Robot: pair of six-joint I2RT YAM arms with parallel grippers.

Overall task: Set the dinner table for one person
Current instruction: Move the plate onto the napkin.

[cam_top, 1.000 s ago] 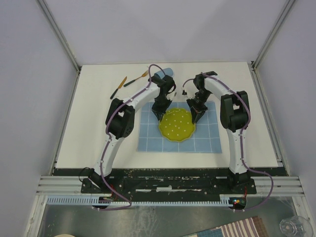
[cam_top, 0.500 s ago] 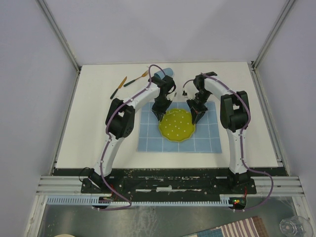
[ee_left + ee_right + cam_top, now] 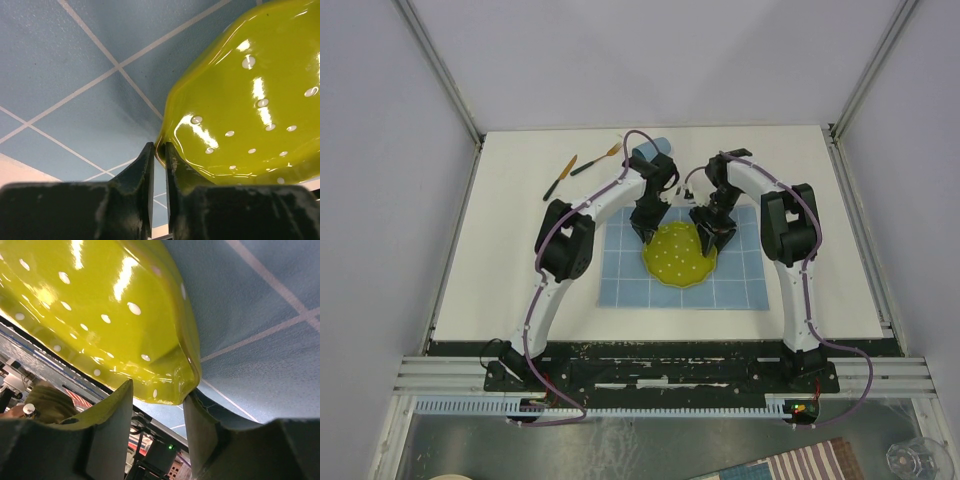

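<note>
Overhead, one yellow plate (image 3: 678, 255) is lying on one blue grid cloth (image 3: 620, 280) between the two pincers, the dinner table (image 3: 510, 270) is spreading beneath them, and one knife (image 3: 560, 175), one fork (image 3: 597, 160) and one blue cup (image 3: 645, 150) are sitting beyond the left pincer (image 3: 647, 228). Only the wrist views are showing the grips: the left fingers are standing close about the plate's rim, pinching or slack I cannot tell, while the right pincer (image 3: 708, 240) is gaping released, straddling the rim.

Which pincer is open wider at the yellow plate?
The right pincer: its jaws stand well apart astride the yellow plate rim, while the left pincer has its jaws almost together on it.
</note>
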